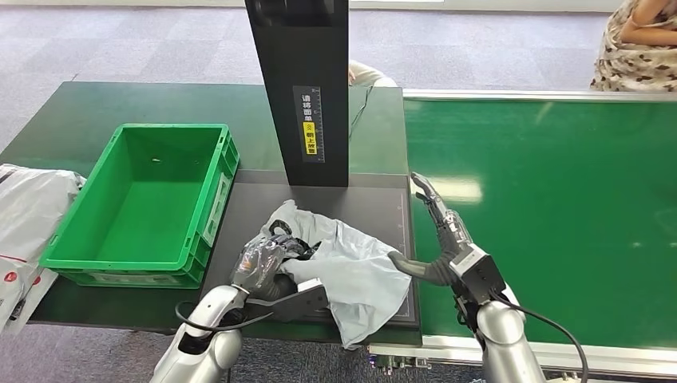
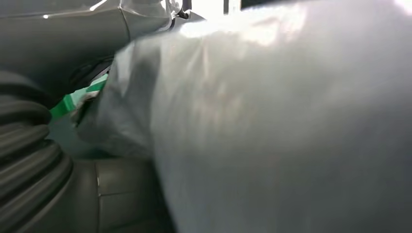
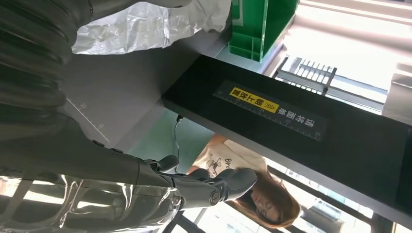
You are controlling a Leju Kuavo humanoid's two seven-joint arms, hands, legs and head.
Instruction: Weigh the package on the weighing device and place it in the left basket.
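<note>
Package (image 1: 351, 267) under left fingers (image 1: 275, 239) (on scale (image 1: 383, 207))

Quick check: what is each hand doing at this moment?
Left hand: grips the grey package on the scale.
Right hand: open, holds nothing, beside the package.

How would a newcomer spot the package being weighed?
Find the tall black post at the back of the dark weighing plate. The package is the crumpled pale grey plastic bag on that plate, under the left hand. The other bags lie left of the green basket.
</note>
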